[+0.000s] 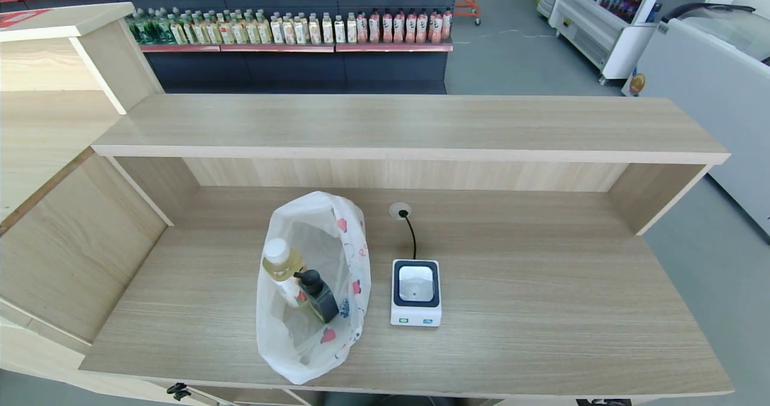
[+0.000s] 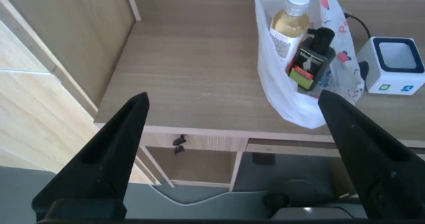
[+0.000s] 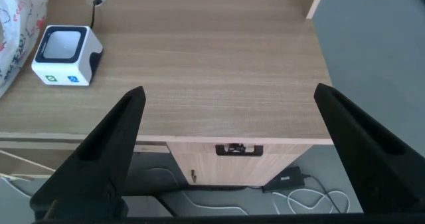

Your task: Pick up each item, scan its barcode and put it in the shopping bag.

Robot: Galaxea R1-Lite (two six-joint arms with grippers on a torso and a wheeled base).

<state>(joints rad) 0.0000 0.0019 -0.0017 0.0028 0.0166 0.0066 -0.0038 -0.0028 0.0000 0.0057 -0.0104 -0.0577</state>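
You have one scanner [image 1: 415,292] on the bench [image 1: 541,298]. It is a small white box with a dark window on top. One black cable [image 1: 411,231] runs from its back to a round hole in the bench behind it.

You have one shopping bag [image 1: 313,286]. It is thin and white with little red hearts on it. It stands open just beside the scanner, on your robot's left side of it.

There are two things in the bag. One is a drink bottle [image 1: 281,267] with a white cap and yellow drink inside. The other is a dark pump bottle [image 1: 317,295]. Both lean a little and they touch. The pump bottle is the one closer to the scanner.

You have two grippers. Your left gripper [image 2: 232,98] hangs off the near edge of the bench, on the bag's side of the scanner. Its two fingers are spread wide apart and hold nothing. Your right gripper [image 3: 229,91] hangs off the near edge too, on the other side of the scanner. Its two fingers are also spread wide and hold nothing.
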